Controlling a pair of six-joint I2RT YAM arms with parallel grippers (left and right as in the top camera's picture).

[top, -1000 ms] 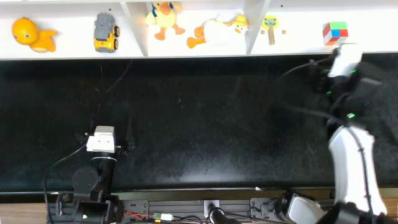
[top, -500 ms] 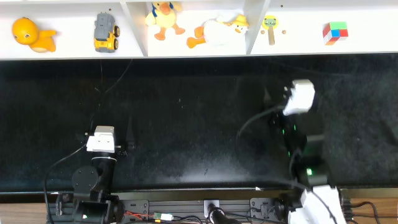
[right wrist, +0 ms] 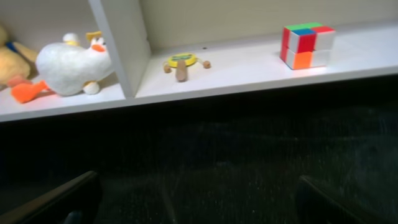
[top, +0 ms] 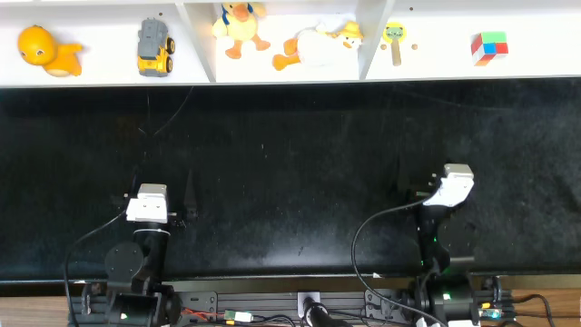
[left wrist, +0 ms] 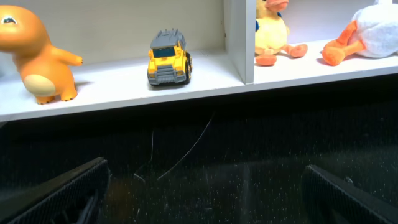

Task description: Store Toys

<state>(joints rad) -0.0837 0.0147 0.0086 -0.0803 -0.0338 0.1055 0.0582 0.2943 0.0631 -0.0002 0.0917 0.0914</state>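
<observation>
1. I see all six toys on the white shelf (top: 100, 74) along the top edge of the top view, none on the black worktop (top: 290, 163).
2. Left compartment, upper left of the frame: an orange dinosaur figure (top: 47, 47) and a yellow toy truck (top: 155, 47), set apart from each other.
3. Middle compartment, top centre: a yellow plush duck (top: 239, 25) next to a white plush duck (top: 313, 45) lying on its side.
4. Right compartment, upper right: a small yellow rattle-like toy (top: 395, 38), and well to its right a colour cube puzzle (top: 490, 47).
5. My left hand (left wrist: 205, 199) sits at lower left over bare worktop, fingers spread wide, holding nothing.
6. My right hand (right wrist: 196, 202) sits at lower right, fingers likewise wide apart and empty, facing the shelf.
</observation>
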